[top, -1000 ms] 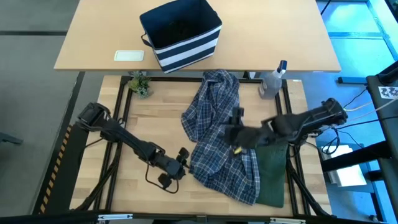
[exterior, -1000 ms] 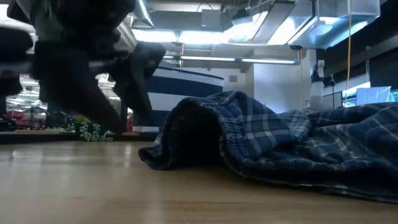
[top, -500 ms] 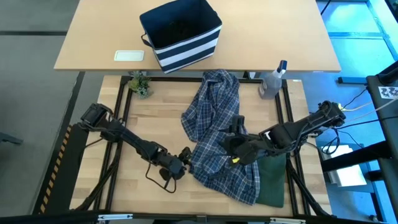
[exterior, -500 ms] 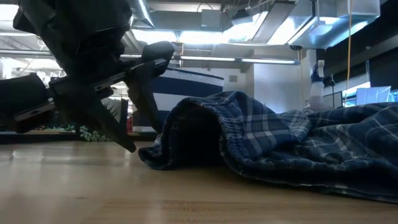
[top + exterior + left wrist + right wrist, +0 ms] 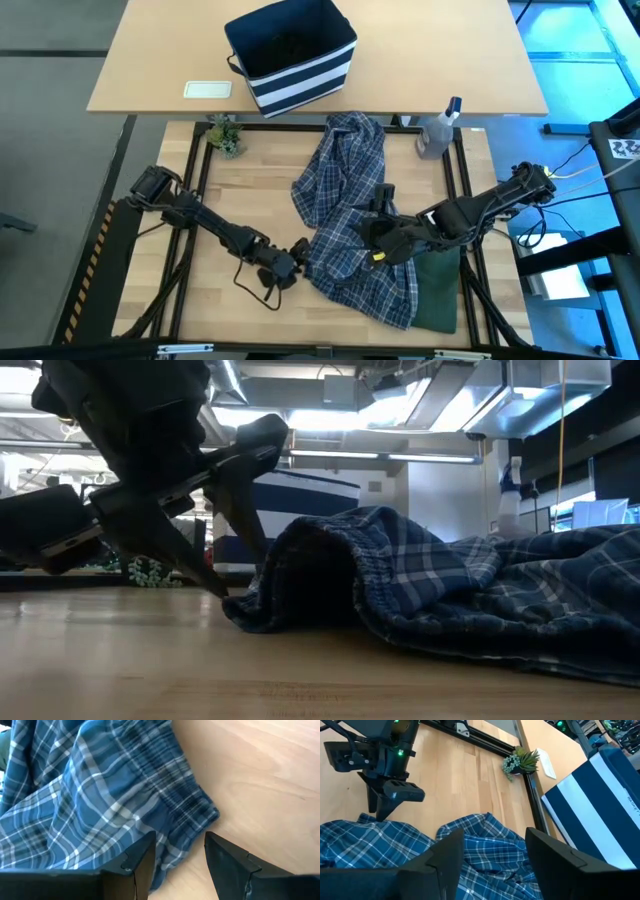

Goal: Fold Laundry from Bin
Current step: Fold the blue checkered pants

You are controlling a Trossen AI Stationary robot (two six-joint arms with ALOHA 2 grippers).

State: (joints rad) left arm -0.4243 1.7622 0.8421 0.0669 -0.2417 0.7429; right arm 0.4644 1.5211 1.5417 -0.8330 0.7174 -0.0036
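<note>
Ceiling: bright strip lights [image 5: 330, 420] overhead.
Floor: grey [image 5: 50, 120].
Furniture: a second light wooden table [image 5: 420, 50].
Far room: possibly shelving, unclear.

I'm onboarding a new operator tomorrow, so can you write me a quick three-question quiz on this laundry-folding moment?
1. True or false: the plaid shirt is still inside the bin.
2. Which gripper has its fingers at the shirt's edge nearest the table's left side? A) left gripper B) right gripper
3. What lies partly under the shirt on the table's right side?

Key:
1. False. It lies spread out on the table; the bin stands on the other table behind.
2. A. Its open fingers straddle the shirt's edge low at the tabletop; the right gripper, also open, hangs over the shirt's middle.
3. The dark olive-green garment.
</note>
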